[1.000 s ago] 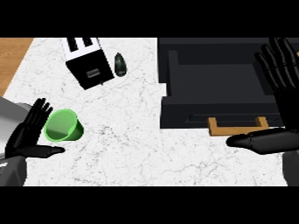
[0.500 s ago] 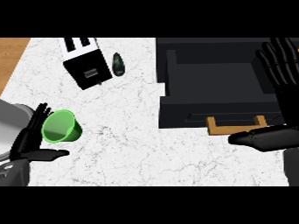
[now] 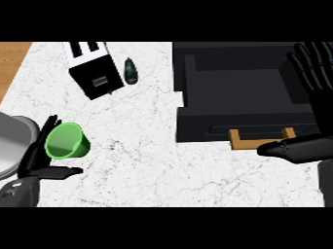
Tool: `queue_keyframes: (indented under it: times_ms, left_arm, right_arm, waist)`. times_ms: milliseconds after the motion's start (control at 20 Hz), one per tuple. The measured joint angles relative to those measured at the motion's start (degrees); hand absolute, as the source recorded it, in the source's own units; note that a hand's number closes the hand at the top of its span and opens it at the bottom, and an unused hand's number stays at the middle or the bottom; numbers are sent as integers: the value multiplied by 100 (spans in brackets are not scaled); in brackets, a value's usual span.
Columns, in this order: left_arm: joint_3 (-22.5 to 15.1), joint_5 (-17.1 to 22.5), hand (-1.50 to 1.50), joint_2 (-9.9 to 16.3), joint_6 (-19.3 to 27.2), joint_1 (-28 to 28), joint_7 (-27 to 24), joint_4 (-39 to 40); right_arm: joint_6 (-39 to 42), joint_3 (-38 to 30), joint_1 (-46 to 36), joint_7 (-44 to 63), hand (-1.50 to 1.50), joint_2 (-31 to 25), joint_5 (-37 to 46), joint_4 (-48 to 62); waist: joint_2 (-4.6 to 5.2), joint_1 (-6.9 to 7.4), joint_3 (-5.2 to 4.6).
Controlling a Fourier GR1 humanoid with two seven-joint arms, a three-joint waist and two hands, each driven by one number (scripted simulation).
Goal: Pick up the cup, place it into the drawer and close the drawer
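Observation:
A green cup [image 3: 66, 141] stands upright on the white marble counter [image 3: 148, 160] at the lower left, its mouth facing up toward me. My left hand [image 3: 41, 159] sits right behind and under it, fingers straight along its left side and thumb stretched out below; it is open and does not curl round the cup. The black drawer [image 3: 234, 82] stands pulled open at the upper right, with a wooden handle [image 3: 263, 136] on its front. My right hand [image 3: 320, 97] rests open at the right edge, fingers up over the drawer's right side, thumb pointing left below the handle.
A black toaster [image 3: 94, 70] stands at the upper left with a dark bottle [image 3: 131, 71] lying beside it. A grey sink basin [image 3: 0, 141] sits at the left edge, just behind my left hand. Wooden floor [image 3: 0, 68] shows past the counter's left edge.
My left hand has drifted down and right. The cup shifted slightly down-left. The right hand barely moved.

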Motion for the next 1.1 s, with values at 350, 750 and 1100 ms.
queue_keyframes:
  times_ms: [350,750,1100]
  left_arm:
    - [-37,-60,-150,-102,-33,-98,-89,68]
    - [-72,-22,150,-312,-338,-269,-94,-106]
    - [98,-3,150,-410,581,-208,-683,-433]
  right_arm:
    - [23,13,3,56,-150,-13,-34,-83]
    - [12,-8,-70,76,-150,-46,3,14]
    - [57,-30,73,37,-150,-70,-8,-71]
  waist:
    - [13,-42,-6]
    - [17,-33,-7]
    - [9,-42,-3]
